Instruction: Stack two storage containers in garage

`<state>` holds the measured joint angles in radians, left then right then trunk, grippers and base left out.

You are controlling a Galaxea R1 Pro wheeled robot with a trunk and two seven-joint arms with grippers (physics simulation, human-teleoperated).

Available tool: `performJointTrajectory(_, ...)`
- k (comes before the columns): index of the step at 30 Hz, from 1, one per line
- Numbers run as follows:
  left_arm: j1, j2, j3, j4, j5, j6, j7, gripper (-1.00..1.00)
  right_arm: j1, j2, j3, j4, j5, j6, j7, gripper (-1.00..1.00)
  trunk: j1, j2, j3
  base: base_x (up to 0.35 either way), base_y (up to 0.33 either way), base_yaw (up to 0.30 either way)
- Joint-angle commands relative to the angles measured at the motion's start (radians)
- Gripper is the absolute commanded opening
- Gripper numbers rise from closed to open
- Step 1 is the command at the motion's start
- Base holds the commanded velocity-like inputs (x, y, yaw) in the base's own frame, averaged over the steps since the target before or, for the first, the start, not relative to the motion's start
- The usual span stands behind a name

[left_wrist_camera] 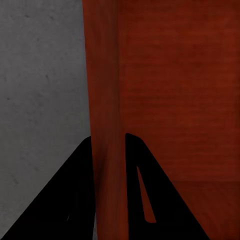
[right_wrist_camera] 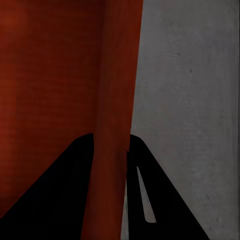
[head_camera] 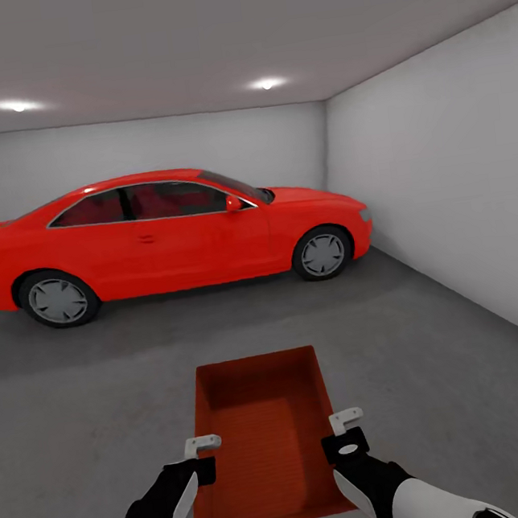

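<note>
With the left hand [head_camera: 202, 444] and right hand [head_camera: 346, 421] each clamped on a long wall of the orange-red rectangular plastic bin [head_camera: 265, 440], carried over the garage's dark grey concrete floor [head_camera: 432, 351], lower both evenly so it lands flat before releasing.

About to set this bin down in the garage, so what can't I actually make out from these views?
- Floor under the storage container: hidden by it in the head view, so its height above the concrete is unclear.
- Left gripper and right gripper: each wrist view shows jaws straddling a side wall, with contact unreadable against the black fingers.
</note>
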<state>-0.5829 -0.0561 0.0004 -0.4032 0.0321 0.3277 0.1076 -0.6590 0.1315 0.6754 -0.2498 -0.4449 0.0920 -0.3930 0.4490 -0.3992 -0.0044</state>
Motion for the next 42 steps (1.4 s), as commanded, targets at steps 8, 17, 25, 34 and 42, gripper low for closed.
performJointTrajectory(8, 0.000, -0.001, 0.007, -0.003, -0.012, 0.007, 0.007, -1.00, -0.001, 0.005, -0.002, -0.011, -0.011, 0.006, 0.014, -1.00, 0.001, -0.001, 0.000, 0.321, 0.000, -0.282)
performJointTrajectory(17, 0.000, -0.001, 0.007, -0.003, -0.011, 0.007, 0.006, -1.00, -0.001, 0.005, -0.001, -0.011, -0.012, 0.006, 0.014, -1.00, 0.001, -0.001, 0.000, 0.321, 0.000, -0.283)
performJointTrajectory(25, 0.000, -0.001, 0.007, -0.003, -0.012, 0.007, 0.007, -1.00, -0.001, 0.005, -0.002, -0.011, -0.011, 0.006, 0.014, -1.00, 0.001, -0.001, 0.000, 0.321, 0.000, -0.283)
performJointTrajectory(34, 0.000, -0.001, 0.007, -0.003, -0.012, 0.007, 0.007, -1.00, -0.001, 0.005, -0.002, -0.011, -0.011, 0.006, 0.014, -1.00, 0.001, -0.001, 0.000, 0.321, 0.000, -0.283)
performJointTrajectory(42, 0.000, -0.001, 0.007, -0.003, -0.011, 0.007, 0.007, -1.00, -0.001, 0.005, -0.001, -0.011, -0.011, 0.007, 0.014, -1.00, 0.001, -0.001, 0.000, 0.321, 0.000, -0.283)
